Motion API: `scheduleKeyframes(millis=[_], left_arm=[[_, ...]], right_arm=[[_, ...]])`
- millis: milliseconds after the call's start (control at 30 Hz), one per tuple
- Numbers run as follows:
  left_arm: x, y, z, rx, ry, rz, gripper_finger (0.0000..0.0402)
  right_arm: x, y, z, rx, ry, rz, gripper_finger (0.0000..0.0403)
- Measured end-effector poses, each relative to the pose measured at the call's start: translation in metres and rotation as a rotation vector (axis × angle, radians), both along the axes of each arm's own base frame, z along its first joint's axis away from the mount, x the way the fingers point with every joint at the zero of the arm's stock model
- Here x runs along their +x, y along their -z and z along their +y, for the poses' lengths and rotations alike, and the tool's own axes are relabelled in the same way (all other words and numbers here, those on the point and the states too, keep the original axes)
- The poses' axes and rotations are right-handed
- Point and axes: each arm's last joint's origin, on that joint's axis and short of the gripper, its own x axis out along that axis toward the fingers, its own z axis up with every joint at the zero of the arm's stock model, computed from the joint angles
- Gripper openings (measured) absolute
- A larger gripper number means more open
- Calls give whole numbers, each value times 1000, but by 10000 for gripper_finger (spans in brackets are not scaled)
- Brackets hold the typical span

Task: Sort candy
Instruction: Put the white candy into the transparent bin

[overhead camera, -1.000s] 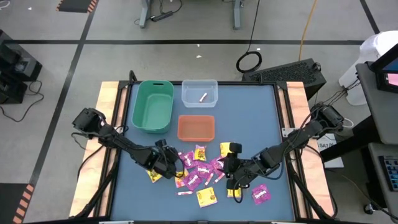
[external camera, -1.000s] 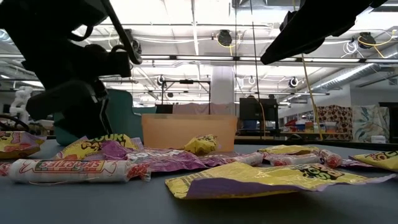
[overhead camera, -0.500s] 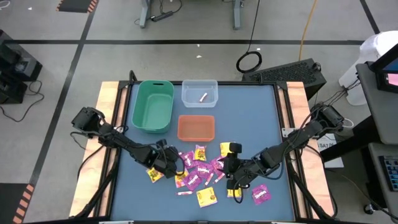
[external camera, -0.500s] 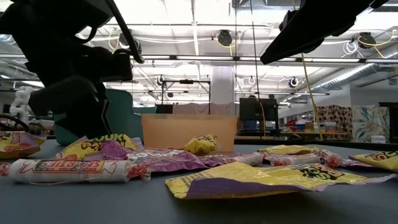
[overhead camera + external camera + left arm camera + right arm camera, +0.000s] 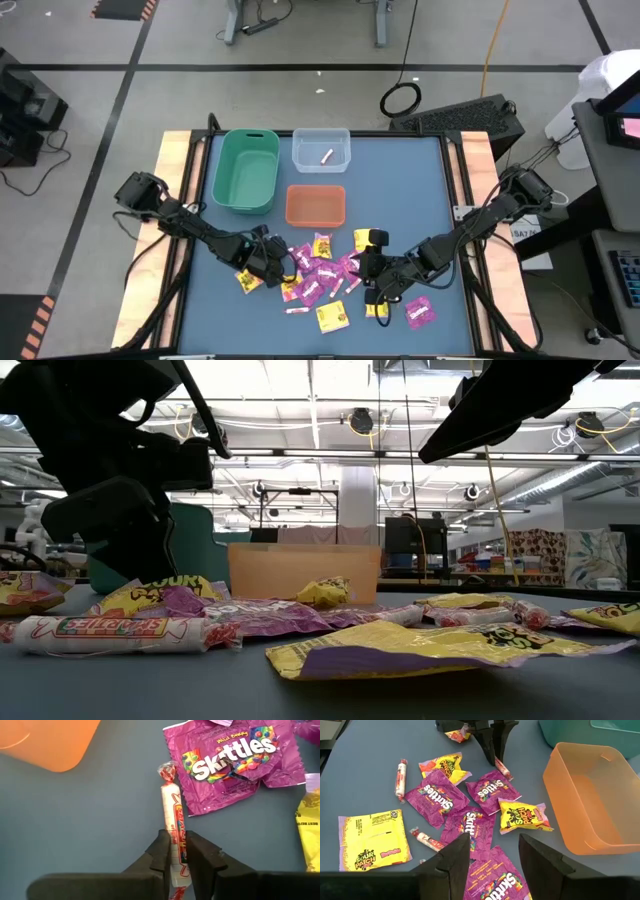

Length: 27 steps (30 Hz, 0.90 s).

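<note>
Left gripper down at the surface, its fingers drawn in on either side of a pale stick candy. They flank the stick's near half and look to be touching its wrapper: a pinch forming or just made. The stick runs lengthwise out ahead of the fingers, its twisted end pointing away, so they close across the narrow width, the only way such a thin roll can be taken. It lies flat; not lifted.

Just beyond the stick's far end and off to one side, a magenta Skittles packet, close beside it but not overlapping. Being clear of neighbours is likely why this stick was chosen.

Orange bin empty, green bin beside it, clear bin already holding one pale stick. Judgement: the clear bin is where this stick belongs.

Right gripper hovers above the heap, fingers spread, nothing between them. Below and ahead of them: magenta packets, a small yellow packet, a larger yellow packet, more sticks. It appears to wait.

Rest of the candy scattered mid-surface between the two grippers. Sorting barely begun.
</note>
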Motion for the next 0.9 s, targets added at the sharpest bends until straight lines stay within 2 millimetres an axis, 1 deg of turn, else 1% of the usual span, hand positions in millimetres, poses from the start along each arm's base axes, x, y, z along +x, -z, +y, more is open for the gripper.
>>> scheduleKeyframes(millis=[133,367,567,767,900], left_arm=[[-3,-9,2,-8,1,-11,53],[-5,-38,2,-32,36,-131,54],[-3,-70,0,-2,141,-316,54],[2,-100,3,128,208,-517,54],[5,-117,6,174,236,-635,54]], right_arm=[[0,0,0,0,0,0,160],[0,0,0,0,0,0,160],[0,0,0,0,0,-1,160],[1,-2,1,10,-3,-22,160],[2,-2,1,6,-11,-31,160]])
